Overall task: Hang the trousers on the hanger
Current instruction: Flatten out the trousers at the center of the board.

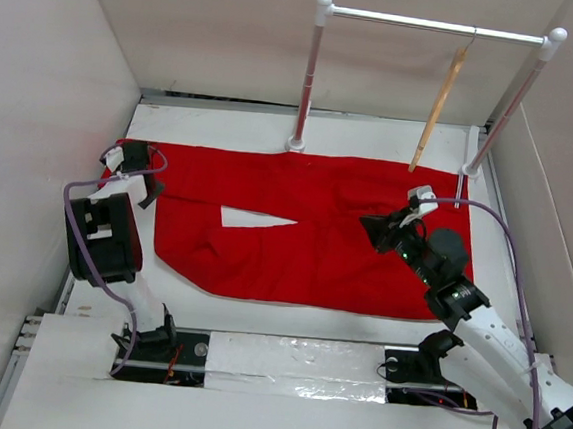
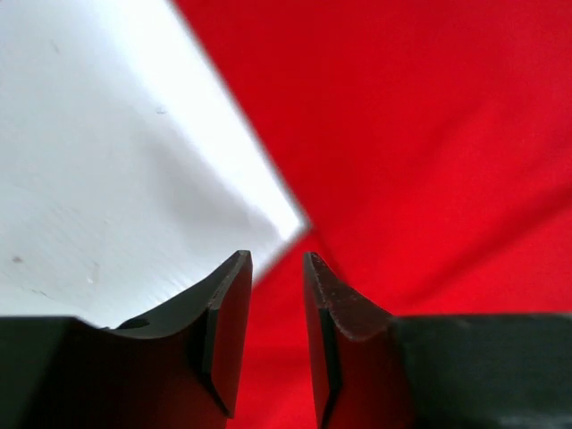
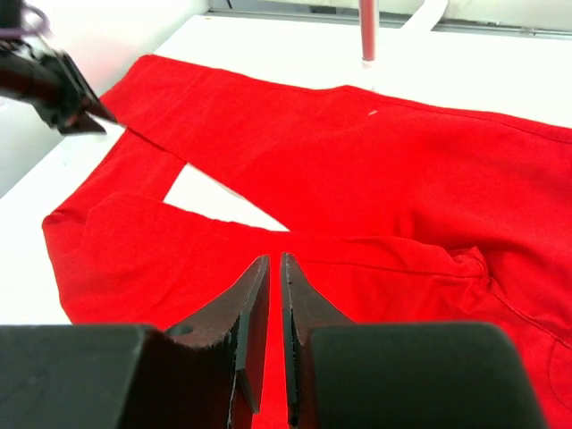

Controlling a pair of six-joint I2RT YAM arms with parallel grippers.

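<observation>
At the near edge, the two arms reach out from their bases over the white table [image 1: 234, 125]. The left gripper [image 2: 277, 261] hangs low over the left end of the bright red fabric trousers [image 1: 315, 227], at the cloth's edge; its dark fingers stand a little apart, nothing between them. The right gripper [image 3: 275, 261] sits over the right half of the trousers, its jaws parted by only a thin slit and holding nothing. The trousers lie flat, spread left to right across the table, with a white wedge of table showing between the legs. Beyond them stands the white metal clothes rail [image 1: 434, 25], and the slim light-brown wooden hanger [image 1: 438, 107] hangs from it near its right end, apart from the trousers.
</observation>
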